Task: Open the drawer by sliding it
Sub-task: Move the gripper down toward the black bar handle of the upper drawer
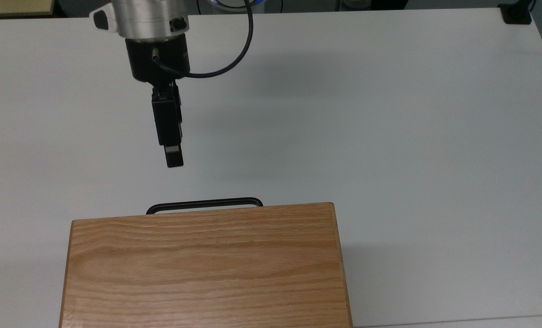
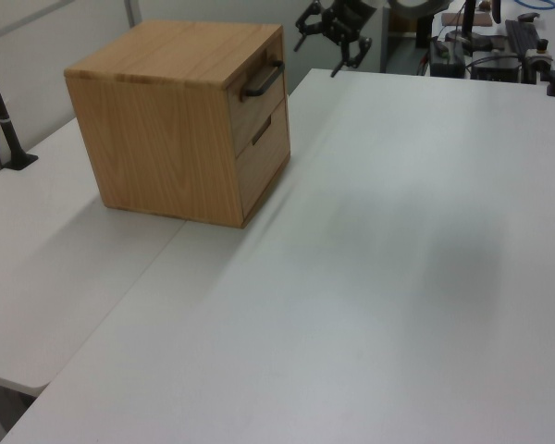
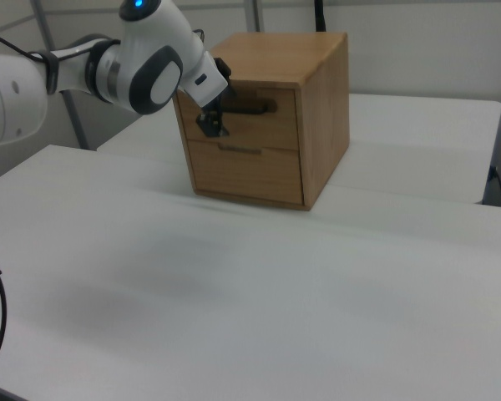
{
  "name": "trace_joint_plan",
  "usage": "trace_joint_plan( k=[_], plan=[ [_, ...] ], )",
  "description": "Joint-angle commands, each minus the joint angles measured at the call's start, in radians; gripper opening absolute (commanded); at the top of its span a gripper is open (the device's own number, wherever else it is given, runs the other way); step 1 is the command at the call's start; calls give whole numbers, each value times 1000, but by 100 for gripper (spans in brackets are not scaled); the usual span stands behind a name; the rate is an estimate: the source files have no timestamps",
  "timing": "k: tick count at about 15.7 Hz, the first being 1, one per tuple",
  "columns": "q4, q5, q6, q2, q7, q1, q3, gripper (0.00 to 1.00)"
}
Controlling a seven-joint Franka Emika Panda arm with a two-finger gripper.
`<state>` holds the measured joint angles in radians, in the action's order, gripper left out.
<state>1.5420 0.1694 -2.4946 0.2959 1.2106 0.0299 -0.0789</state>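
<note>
In the top view, the light oak-grain wooden cabinet (image 1: 207, 266) runs off the frame at 6 o'clock, and its flat top hides the drawer fronts, leaving the thin black metal bar handle (image 1: 204, 204) showing. In the right view, the black two-finger gripper (image 3: 210, 119) covers the handle's 9 o'clock end.

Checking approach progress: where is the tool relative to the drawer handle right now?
In the top view the tool hangs over the white table, short of the black handle of the drawer and toward the handle's left end, not touching it.
</note>
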Motion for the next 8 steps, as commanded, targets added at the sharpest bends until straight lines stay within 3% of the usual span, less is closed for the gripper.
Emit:
trace_joint_plan(
  k=[1, 5, 8],
  plan=[
    [-23, 30, -119, 58, 23, 36, -21, 99],
    [-65, 21, -155, 130, 12, 68, -21, 87],
    [-68, 22, -180, 132, 23, 88, -18, 79]
  ],
)
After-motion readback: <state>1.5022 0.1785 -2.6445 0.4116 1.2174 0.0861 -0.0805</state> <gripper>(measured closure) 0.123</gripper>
